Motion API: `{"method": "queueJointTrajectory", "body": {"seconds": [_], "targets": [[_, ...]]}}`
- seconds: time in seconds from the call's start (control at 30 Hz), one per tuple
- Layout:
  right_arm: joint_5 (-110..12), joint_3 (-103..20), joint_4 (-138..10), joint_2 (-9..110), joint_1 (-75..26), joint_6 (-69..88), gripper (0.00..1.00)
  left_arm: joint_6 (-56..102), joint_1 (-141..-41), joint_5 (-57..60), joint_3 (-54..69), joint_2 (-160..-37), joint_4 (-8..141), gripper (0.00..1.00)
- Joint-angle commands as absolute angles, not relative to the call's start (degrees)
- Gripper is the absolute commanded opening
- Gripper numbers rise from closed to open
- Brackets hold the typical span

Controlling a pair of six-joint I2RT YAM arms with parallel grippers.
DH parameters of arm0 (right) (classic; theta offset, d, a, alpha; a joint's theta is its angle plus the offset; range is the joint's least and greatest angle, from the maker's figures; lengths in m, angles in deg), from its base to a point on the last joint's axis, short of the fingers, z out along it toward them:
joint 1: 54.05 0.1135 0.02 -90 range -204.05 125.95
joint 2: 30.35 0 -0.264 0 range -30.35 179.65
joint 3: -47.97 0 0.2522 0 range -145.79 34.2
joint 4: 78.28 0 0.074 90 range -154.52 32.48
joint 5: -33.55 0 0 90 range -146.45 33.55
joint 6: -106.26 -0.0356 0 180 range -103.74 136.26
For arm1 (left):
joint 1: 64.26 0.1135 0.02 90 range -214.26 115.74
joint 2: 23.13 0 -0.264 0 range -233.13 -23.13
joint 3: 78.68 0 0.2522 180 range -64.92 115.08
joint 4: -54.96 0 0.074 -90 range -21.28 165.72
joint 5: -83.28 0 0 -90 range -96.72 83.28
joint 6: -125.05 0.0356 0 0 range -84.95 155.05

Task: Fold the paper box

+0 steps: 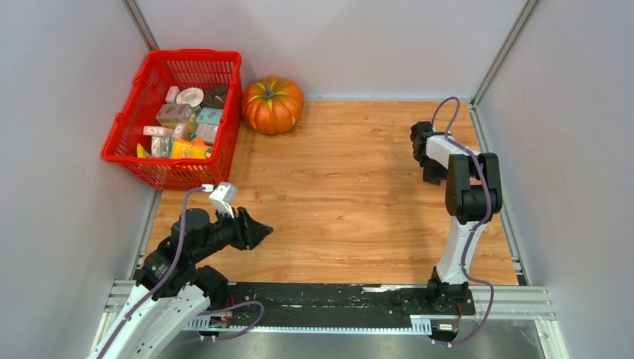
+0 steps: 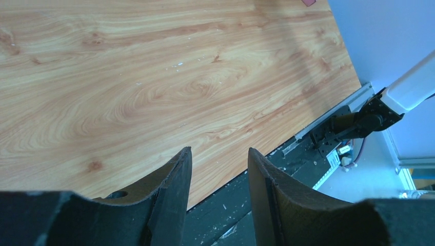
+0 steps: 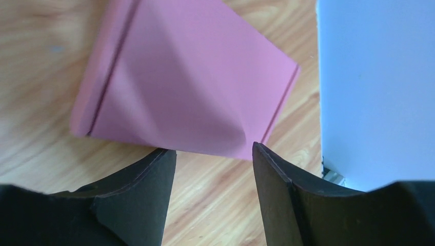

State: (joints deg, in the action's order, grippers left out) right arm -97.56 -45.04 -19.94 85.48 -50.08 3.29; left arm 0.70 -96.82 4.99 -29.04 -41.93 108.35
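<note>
The paper box (image 3: pixel 190 82) is pink card with fold creases, lying on the wooden table and filling the upper middle of the right wrist view. My right gripper (image 3: pixel 211 148) is open just short of the box's near edge, with only bare wood between its fingers. In the top view my right arm (image 1: pixel 448 157) covers the box. A pink corner of the paper box (image 2: pixel 309 2) shows at the top edge of the left wrist view. My left gripper (image 1: pixel 262 233) (image 2: pixel 219 149) is open and empty over the table's near left edge.
A red basket (image 1: pixel 127 142) of small packages stands at the back left, with an orange pumpkin (image 1: pixel 273 105) beside it. The right wall (image 3: pixel 374 92) is close beside the box. A black mounting rail (image 1: pixel 336 295) runs along the near edge.
</note>
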Motion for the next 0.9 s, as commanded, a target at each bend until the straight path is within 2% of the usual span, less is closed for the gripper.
{"method": "queueJointTrajectory", "body": {"seconds": [0.0, 0.33, 0.47, 0.87], "targets": [[-99.3, -41.8, -19.4, 83.4, -53.3, 3.5, 0.62, 4.2, -97.7, 5.9, -28.4, -41.5, 107.0, 0.52], [-93.3, -45.0, -20.6, 83.6, -54.3, 2.9, 0.63, 6.3, -98.9, 4.1, -26.0, -43.2, 108.4, 0.52], [-96.7, -43.1, -24.1, 80.8, -50.4, 6.1, 0.70, 6.0, -98.8, 3.9, -25.9, -44.0, 108.4, 0.52], [-98.4, -53.8, -24.1, 89.8, -52.3, 7.2, 0.71, 6.1, -98.7, 1.5, -23.3, -46.8, 110.9, 0.52]]}}
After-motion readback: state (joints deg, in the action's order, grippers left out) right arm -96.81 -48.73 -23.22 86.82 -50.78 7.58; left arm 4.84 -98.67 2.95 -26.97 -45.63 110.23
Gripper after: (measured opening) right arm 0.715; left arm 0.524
